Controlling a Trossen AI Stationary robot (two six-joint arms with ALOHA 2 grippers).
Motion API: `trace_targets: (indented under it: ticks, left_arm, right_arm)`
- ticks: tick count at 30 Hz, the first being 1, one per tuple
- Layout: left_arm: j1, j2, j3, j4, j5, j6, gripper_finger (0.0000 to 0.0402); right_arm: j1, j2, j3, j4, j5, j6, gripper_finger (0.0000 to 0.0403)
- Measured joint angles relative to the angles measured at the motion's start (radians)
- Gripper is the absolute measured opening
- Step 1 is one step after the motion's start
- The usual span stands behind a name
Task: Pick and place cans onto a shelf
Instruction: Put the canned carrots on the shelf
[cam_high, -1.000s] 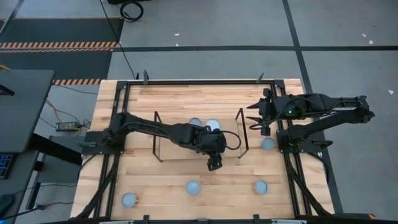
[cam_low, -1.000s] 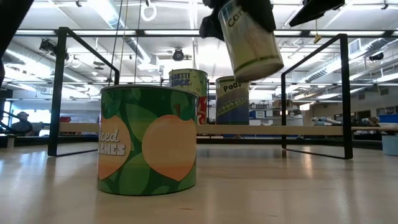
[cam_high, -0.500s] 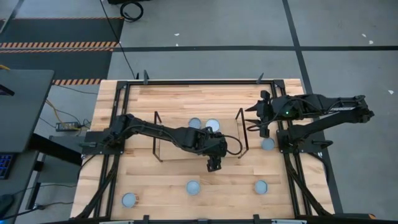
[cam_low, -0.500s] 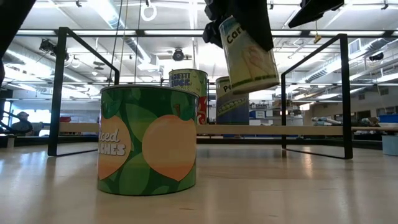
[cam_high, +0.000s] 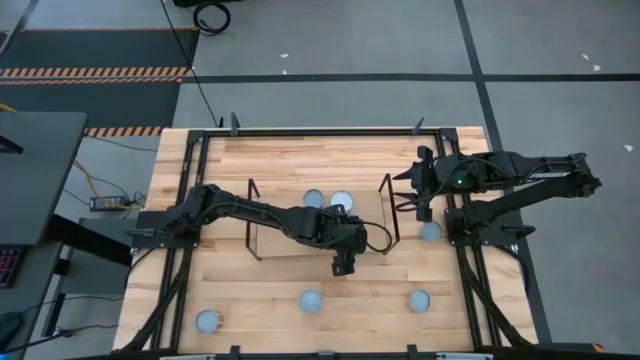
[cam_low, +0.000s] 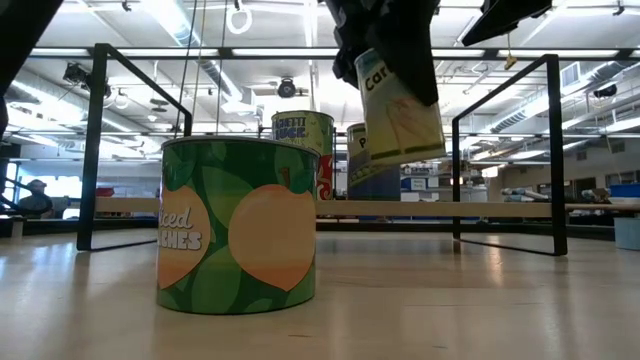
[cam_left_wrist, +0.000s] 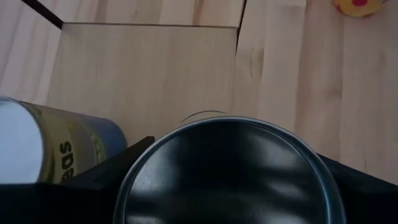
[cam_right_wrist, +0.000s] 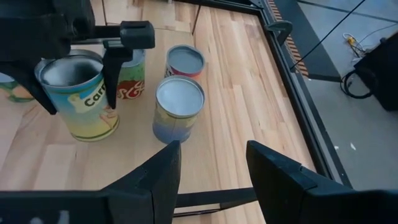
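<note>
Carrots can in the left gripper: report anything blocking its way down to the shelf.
Nothing visible does. The left gripper holds the carrots can above bare shelf board, beside the peas can.

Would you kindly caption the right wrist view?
Left tool lowers a pale carrot-labelled can beside two silver-lidded cans on the shelf.

A can's round dark lid (cam_left_wrist: 227, 171) fills the near part of the left wrist view, held between the left gripper's (cam_left_wrist: 227, 186) dark fingers (cam_left_wrist: 112, 168). Beyond the lid lies the shelf's light wood surface (cam_left_wrist: 149, 68). Beside the lid, a blue-and-yellow pea can (cam_left_wrist: 50, 149) stands on the shelf.
</note>
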Motion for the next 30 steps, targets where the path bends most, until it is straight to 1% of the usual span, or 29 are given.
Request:
trace_targets:
  ticks: [19, 25, 30]
  left_arm:
    - [0.025, 0.023, 0.001, -0.02, 0.02, -0.003, 0.0316]
    - [0.031, 0.025, 0.0, -0.027, 0.025, -0.08, 0.0316]
    - [0.034, 0.029, 0.0, -0.035, 0.025, -0.106, 0.0316]
  right_arm:
    - [0.0, 0.0, 0.0, 0.002, 0.0, 0.002, 0.019]
    - [0.0, 0.0, 0.0, 0.002, 0.0, 0.001, 0.019]
    - [0.0, 0.0, 0.0, 0.003, 0.0, 0.0, 0.019]
